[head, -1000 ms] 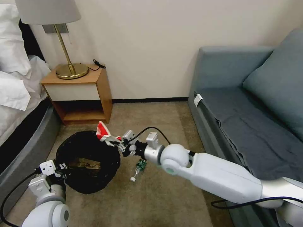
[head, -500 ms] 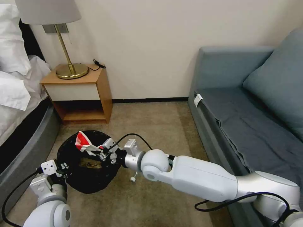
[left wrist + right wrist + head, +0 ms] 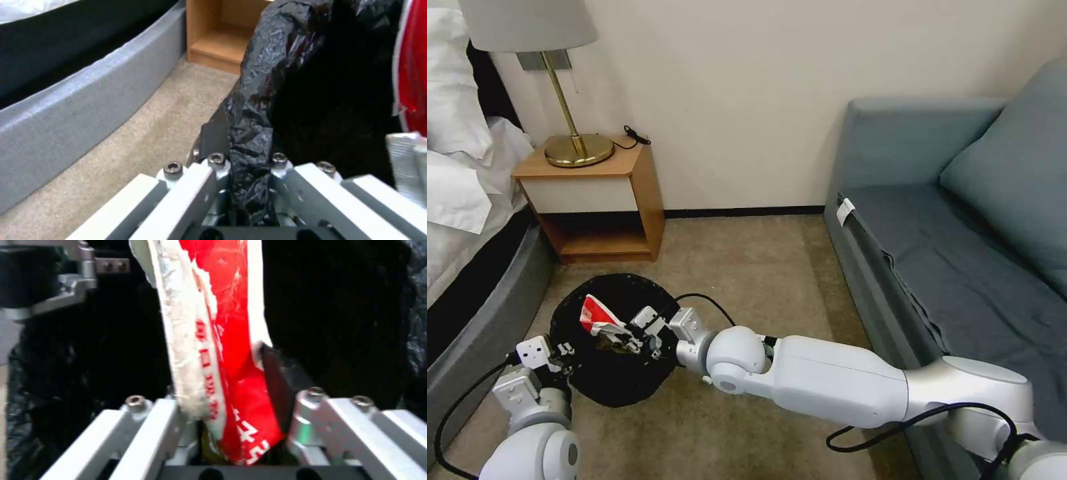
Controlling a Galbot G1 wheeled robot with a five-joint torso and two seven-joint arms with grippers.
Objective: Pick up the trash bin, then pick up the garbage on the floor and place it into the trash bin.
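Over trash bin, red-and-white packet, lettering unreadable

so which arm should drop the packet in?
Right. Its end effector already holds the red-and-white packet over the trash bin opening; the left end effector is clamped on the bin's rim.

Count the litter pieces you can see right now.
3: the red-and-white packet held in the right claw over the black-lined round bin, something gold-brown inside, and a bottle on the floor, mostly hidden by the right arm. Others may be hidden.

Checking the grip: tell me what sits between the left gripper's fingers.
In the left wrist view, the trash bin's black liner rim is pinched in the left gripper.
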